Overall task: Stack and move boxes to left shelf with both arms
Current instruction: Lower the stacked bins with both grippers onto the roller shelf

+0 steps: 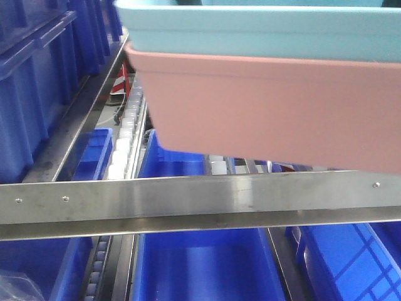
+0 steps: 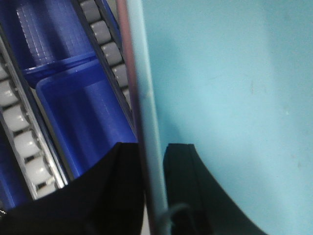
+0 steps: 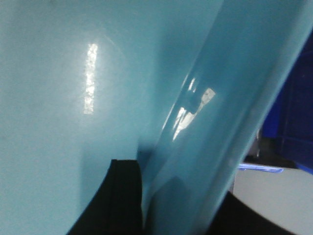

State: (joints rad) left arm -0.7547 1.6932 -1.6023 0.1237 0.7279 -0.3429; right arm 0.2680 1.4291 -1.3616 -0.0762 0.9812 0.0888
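The left gripper [image 2: 152, 169] and right gripper [image 3: 142, 196] each pinch the light blue tub's [image 1: 263, 31] rim, nested in the pink tub [image 1: 276, 113] above the shelf's front bar [image 1: 188, 200].

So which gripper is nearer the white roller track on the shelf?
Left. The left gripper, jaws astride the rim of the light blue plastic tub, sits just beside the white roller track; the right gripper clamps the tub with no rollers in view.

No readable text, label, brand or number shows on anything in these views
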